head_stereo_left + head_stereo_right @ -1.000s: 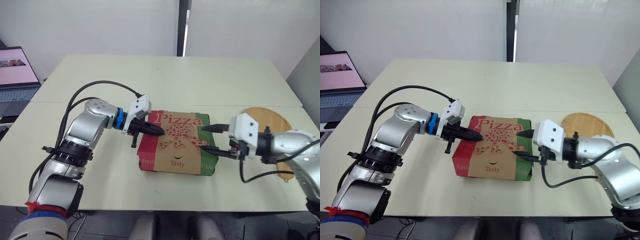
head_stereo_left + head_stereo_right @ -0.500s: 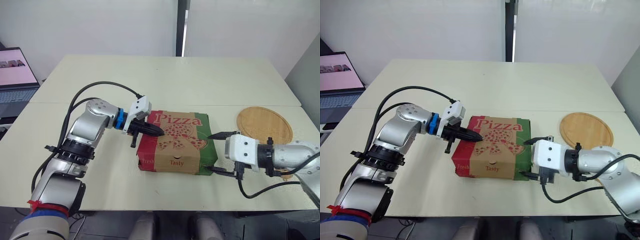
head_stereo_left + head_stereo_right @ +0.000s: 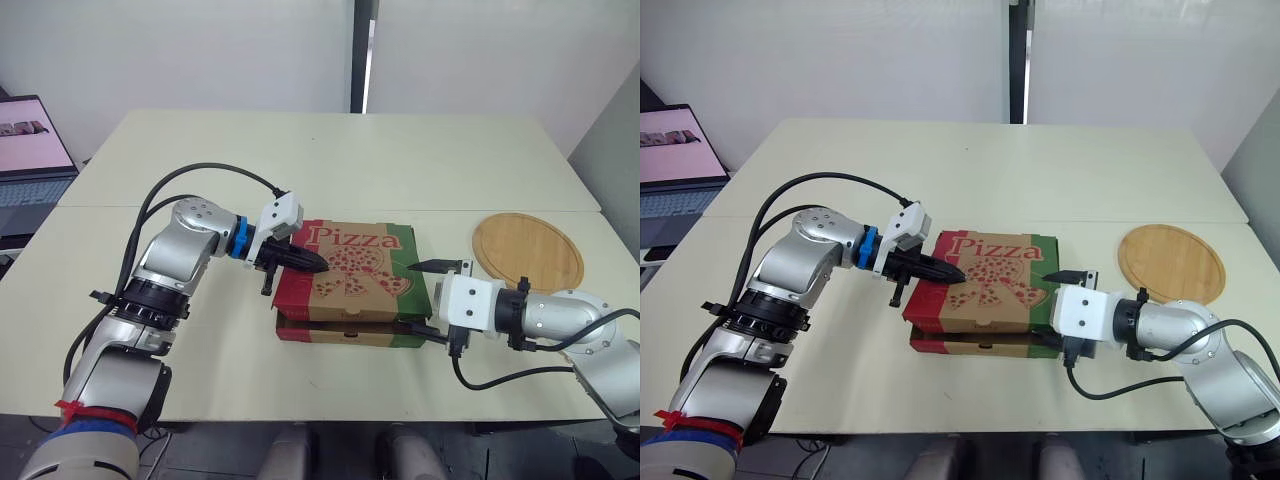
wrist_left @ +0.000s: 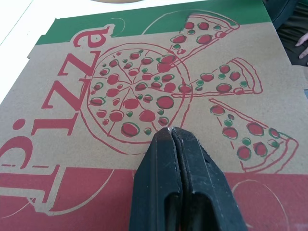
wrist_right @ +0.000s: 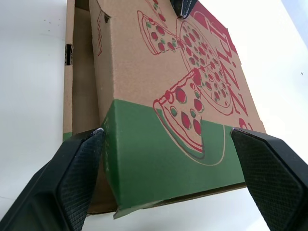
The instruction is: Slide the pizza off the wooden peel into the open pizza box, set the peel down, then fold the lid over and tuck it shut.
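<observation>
L gripper (image 3: 316, 262) hadn't shifted vs. 1 s ago: fingers pinched together w/ nothing between them, tips pressing on the printed lid of the pizza box (image 3: 350, 285) near its L edge. The box sat mid-table (image 3: 300, 160), in the same spot. What changed was the lid. A sec before, its front flap hung down over the base front. Now the lid's front edge rode higher, w/ a dark gap between it and the base.

R gripper (image 3: 414, 298) had dropped from above the box's R edge to the level of the box side. Its jaws were spread wide, straddling the green R end of the lid and gripping nothing. Contact w/ the cardboard couldn't be told.

Wooden peel (image 3: 527, 248) lay flat on the table to the R of the box, well apart from it and bare. So the slide and set-down steps looked done. Pizza was presumably inside, but not visible. Judged: the lid was folded over but not tucked. The R arm probably lined up to work the flap in while the L held the lid down.

Count, L to R: 1 laptop (image 3: 35, 150), 1 box, 1 peel, 2 grippers.
</observation>
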